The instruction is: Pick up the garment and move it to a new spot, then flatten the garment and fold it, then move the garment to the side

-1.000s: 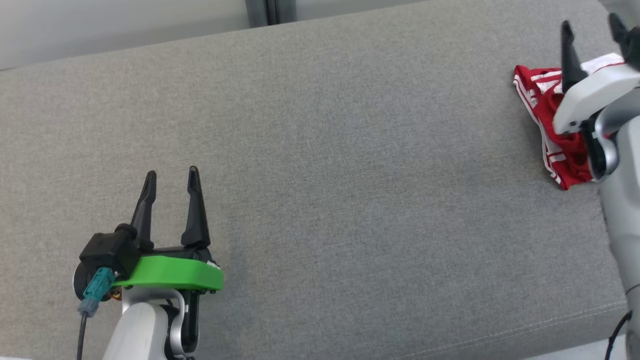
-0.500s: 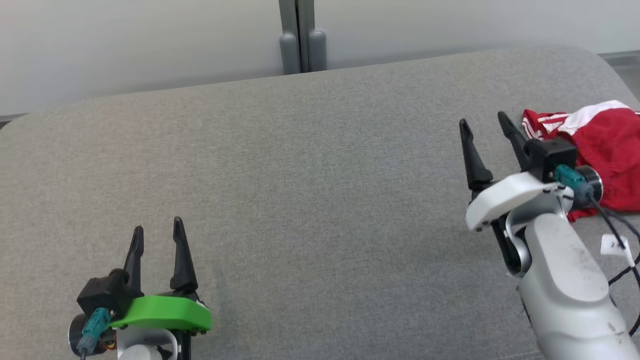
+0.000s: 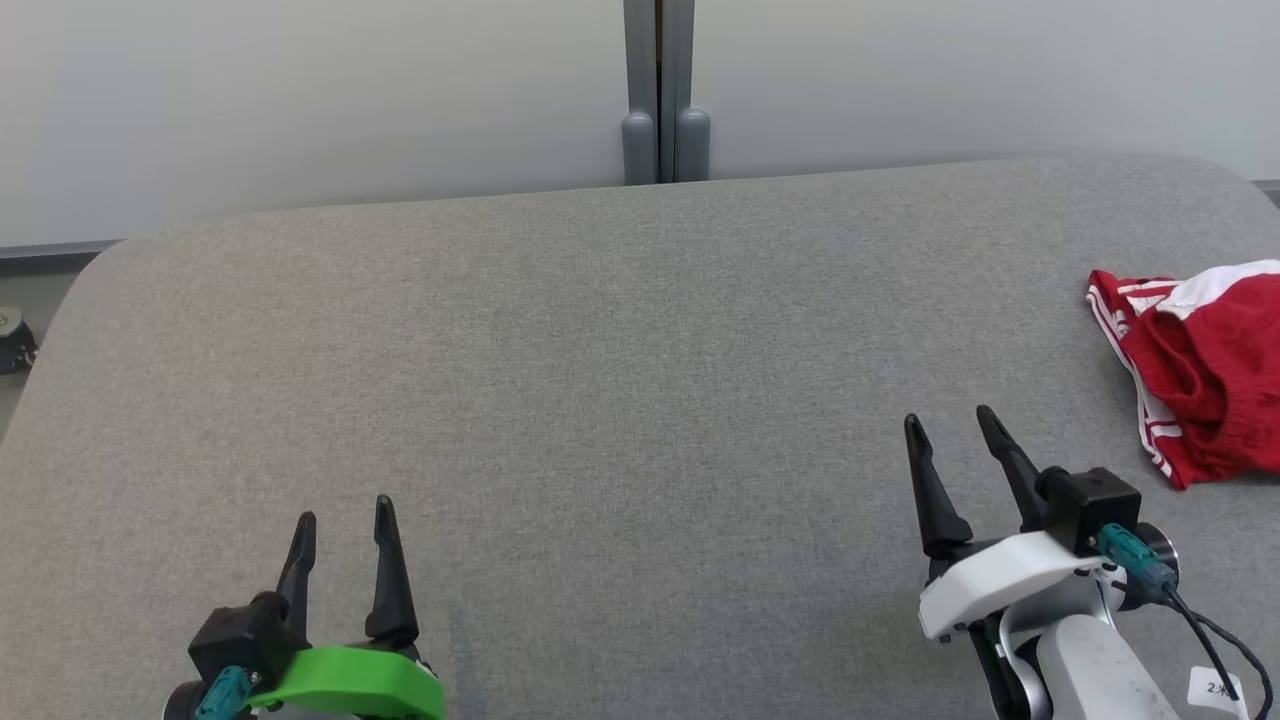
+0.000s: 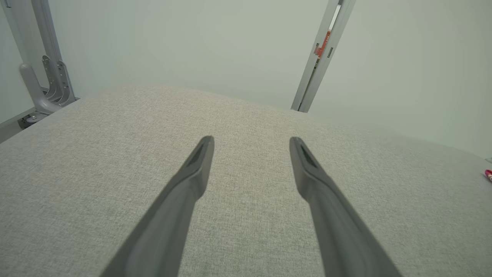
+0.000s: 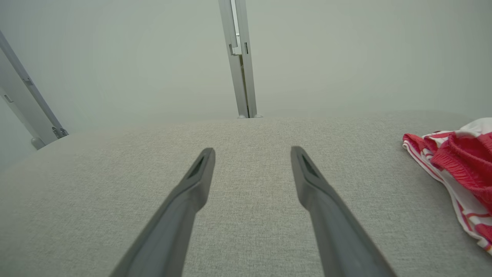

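The left gripper (image 3: 344, 514) is at the near left of the grey padded surface (image 3: 620, 380), its fingers spread wide and empty. The right gripper (image 3: 948, 420) is at the near right, also spread wide and holding nothing. The red-and-white garment (image 3: 1205, 370) lies bunched at the right edge, apart from that gripper.

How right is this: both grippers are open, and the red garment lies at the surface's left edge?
Wrong side: the garment lies at the surface's right edge, as the head view shows. The left gripper and right gripper are open.
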`<state>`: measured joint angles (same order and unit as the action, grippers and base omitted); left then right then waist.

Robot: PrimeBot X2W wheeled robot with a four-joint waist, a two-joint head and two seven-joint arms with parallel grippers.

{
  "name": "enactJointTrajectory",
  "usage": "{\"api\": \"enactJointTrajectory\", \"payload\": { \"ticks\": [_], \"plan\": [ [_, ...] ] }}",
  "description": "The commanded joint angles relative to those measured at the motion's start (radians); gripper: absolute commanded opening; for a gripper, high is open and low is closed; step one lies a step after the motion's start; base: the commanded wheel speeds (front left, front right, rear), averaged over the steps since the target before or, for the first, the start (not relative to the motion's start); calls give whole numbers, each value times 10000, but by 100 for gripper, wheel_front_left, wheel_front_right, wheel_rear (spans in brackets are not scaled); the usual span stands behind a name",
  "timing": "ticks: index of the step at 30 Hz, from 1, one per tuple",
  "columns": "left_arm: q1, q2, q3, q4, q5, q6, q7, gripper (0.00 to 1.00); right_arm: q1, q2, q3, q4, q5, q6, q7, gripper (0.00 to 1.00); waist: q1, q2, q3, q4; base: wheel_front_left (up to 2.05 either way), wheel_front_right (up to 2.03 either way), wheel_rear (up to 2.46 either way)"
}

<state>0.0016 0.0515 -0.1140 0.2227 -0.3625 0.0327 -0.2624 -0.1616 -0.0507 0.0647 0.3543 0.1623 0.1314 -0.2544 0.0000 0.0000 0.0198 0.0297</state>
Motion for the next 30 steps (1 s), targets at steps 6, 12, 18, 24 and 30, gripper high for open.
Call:
{"api": "enactJointTrajectory", "payload": {
  "ticks": [6,12,18,24,30],
  "plan": [
    [221,-1,-109,48,27,47,-27,100,488,-8,281,-295,206,-18,-35,100,0,0,-55,-16,0,0,0],
    [220,-1,-234,102,-10,99,-27,100,572,-6,401,-360,412,-18,56,100,0,0,-73,-41,0,0,0],
    [176,0,-272,143,-11,132,-28,100,628,-5,382,-460,396,-18,101,100,0,0,-66,-21,0,0,0],
    [102,-12,-247,99,-93,41,1,0,541,6,365,-478,373,0,105,0,0,0,-55,5,0,0,0],
    [108,-24,-178,423,-517,-18,174,0,706,26,336,-228,844,0,209,0,0,0,-55,1,0,0,0]
  ]
}}
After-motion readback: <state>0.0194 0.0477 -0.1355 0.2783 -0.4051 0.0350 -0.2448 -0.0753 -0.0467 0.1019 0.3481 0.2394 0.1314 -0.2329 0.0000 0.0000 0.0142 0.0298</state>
